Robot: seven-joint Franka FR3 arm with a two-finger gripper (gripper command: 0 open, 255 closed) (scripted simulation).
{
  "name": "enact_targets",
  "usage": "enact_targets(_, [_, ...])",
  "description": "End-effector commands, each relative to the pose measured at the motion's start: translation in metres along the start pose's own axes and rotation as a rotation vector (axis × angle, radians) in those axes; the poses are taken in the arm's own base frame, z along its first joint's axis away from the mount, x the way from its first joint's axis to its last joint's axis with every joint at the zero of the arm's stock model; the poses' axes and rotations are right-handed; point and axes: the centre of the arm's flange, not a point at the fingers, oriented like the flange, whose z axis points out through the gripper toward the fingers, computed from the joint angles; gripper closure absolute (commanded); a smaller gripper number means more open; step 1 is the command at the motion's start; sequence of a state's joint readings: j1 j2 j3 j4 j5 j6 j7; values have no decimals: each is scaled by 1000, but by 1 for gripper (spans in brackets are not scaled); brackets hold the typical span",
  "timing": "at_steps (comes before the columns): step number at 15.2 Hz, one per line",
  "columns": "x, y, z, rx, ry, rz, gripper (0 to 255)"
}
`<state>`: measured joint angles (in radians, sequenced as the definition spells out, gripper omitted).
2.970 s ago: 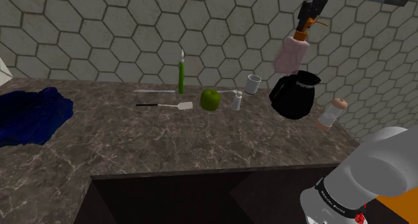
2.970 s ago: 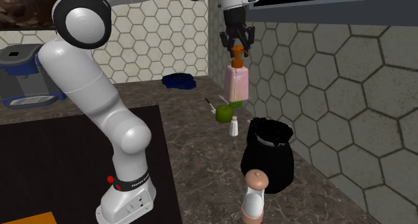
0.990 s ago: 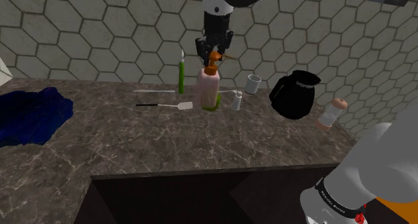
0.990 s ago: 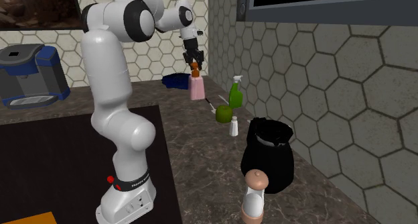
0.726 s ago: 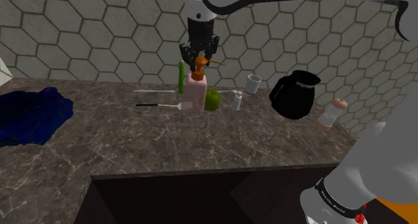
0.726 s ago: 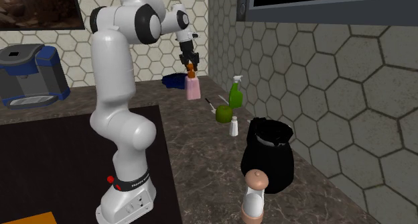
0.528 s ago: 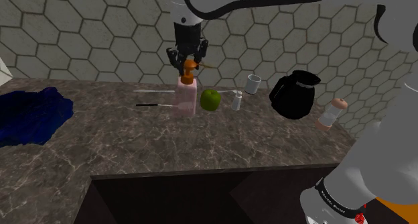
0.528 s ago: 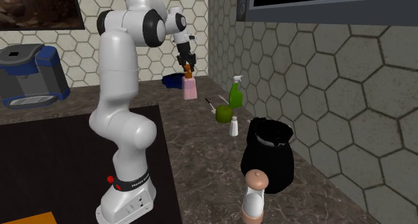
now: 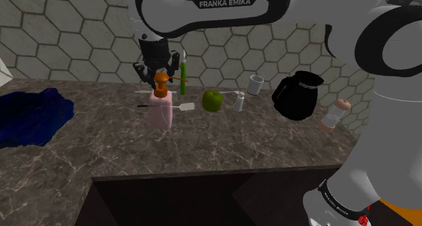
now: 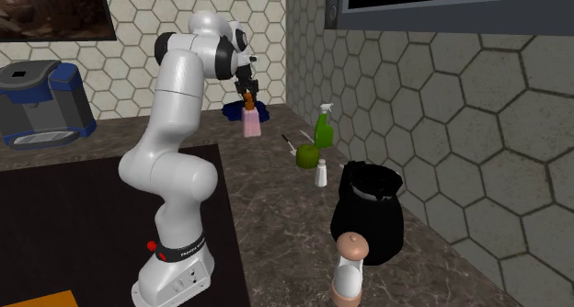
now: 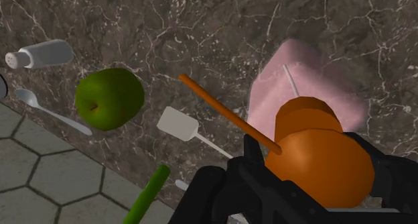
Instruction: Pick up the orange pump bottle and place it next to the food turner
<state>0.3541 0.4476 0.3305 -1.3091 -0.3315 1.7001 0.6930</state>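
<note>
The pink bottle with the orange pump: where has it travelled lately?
The hand, shut on the pump bottle, carried it from high above the black jug leftward in the shoulder view and down beside the turner. The apple and black jug stayed put.
</note>
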Motion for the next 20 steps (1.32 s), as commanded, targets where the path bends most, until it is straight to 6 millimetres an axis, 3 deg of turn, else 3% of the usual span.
enact_targets(1, [8,-14,8,0,0,2,255])
enact_targets(14, [2,-26,74,0,0,2,255])
enact_targets(20, [2,-26,74,0,0,2,255])
